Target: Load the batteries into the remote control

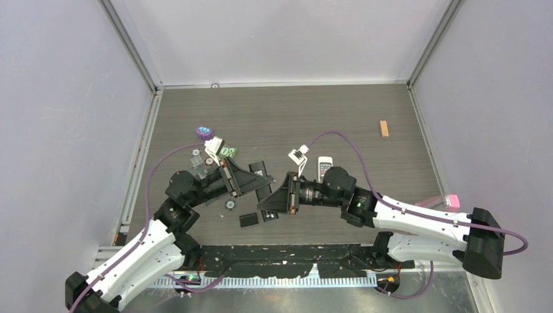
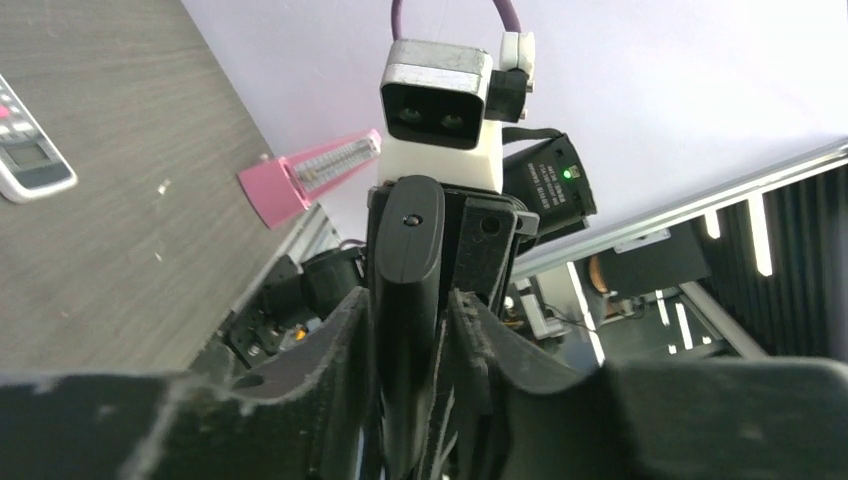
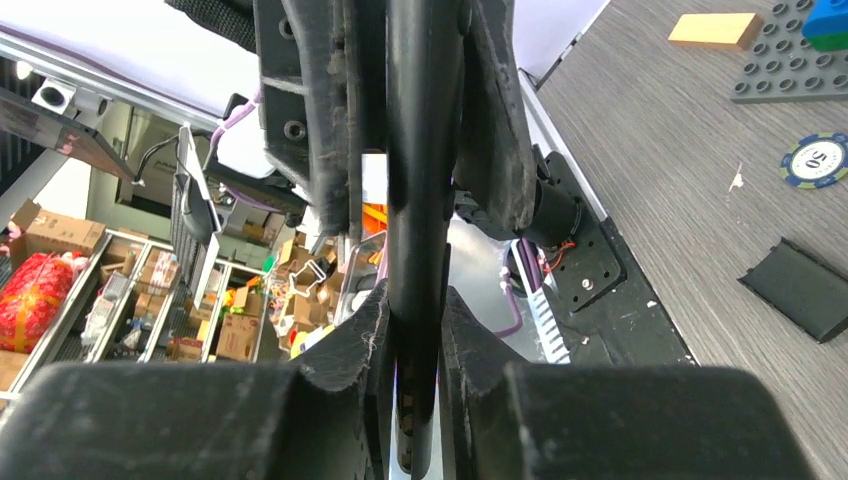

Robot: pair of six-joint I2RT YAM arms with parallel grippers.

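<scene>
Black remote (image 2: 405,250) — clamped, right end effector only

**Left wrist view.** The lower end of the black remote (image 2: 405,240) is hidden between the fingers of the left claw (image 2: 412,305), which is opening around it. The white remote (image 2: 25,150) is cut off by the left edge. One end of the pink object (image 2: 310,180) is next to the right claw's camera.

**Right wrist view.** The black remote, clamped edge-on in the right claw (image 3: 415,298), runs off the top edge, so neither broad face can be seen. The poker chip (image 3: 815,160), the black cover (image 3: 800,290) and the grey stud plate (image 3: 790,60) are cut by the right edge.

**Top view.** The batteries are too small to identify. Both claws cover most of the black remote.
</scene>
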